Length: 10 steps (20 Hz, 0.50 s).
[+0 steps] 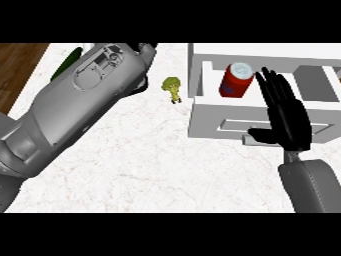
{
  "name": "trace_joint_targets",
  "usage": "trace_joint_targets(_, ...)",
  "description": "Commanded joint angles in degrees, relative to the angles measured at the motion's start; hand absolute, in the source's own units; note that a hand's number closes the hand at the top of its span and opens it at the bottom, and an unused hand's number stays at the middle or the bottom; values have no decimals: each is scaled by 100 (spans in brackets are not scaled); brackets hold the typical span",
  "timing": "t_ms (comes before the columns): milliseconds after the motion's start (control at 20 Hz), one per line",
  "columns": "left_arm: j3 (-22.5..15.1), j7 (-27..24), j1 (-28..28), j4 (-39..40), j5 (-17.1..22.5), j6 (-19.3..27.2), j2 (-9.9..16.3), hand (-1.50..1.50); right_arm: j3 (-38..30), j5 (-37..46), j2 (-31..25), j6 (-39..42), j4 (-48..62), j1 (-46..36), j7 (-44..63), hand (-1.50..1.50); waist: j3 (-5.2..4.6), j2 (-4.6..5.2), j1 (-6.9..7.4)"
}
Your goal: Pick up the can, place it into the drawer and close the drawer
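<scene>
The can (236, 80) stands upright inside the open drawer (202, 75), in its left compartment, close against the left wall, so the placing looks done and what is left to me is closing the drawer. My right hand (287, 117) is flat over the drawer's front part, fingers (272, 85) straight and together pointing away from me, thumb out to the left near the front panel (217, 127); the fingertips reach up just beside the can, and I cannot tell whether they touch it. That is my first worry: if I sweep the hand or press forward with the fingers this near, I judge I could knock the can over inside the drawer, or leave it tilted above the rim so it jams when the drawer slides in. The second worry is the push itself: my palm sits toward the right half of the front, so an off-centre shove might twist the drawer or shift the whole white unit across the table (129, 160) instead of closing it. My left forearm (77, 100) stretches up across the table's left side, its hand (145, 48) mostly cut off at the top edge, so I cannot tell how those fingers stand. A small green and yellow thing (173, 87), like a bit of broccoli, lies on the table between that arm and the drawer; a careless left-arm move could brush it.
</scene>
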Motion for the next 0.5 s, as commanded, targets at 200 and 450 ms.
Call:
trace_joint_targets(200, 92, 350, 498, -752, -61, -334, 748, -150, -272, 357, 220, -887, 1906, -778, -98, -150, 100, 154, 76)
trace_joint_targets(450, -31, 715, 692, -1276, -178, -336, 1031, -150, -629, 457, 33, -1155, 2781, -1599, -97, -150, 103, 154, 161)
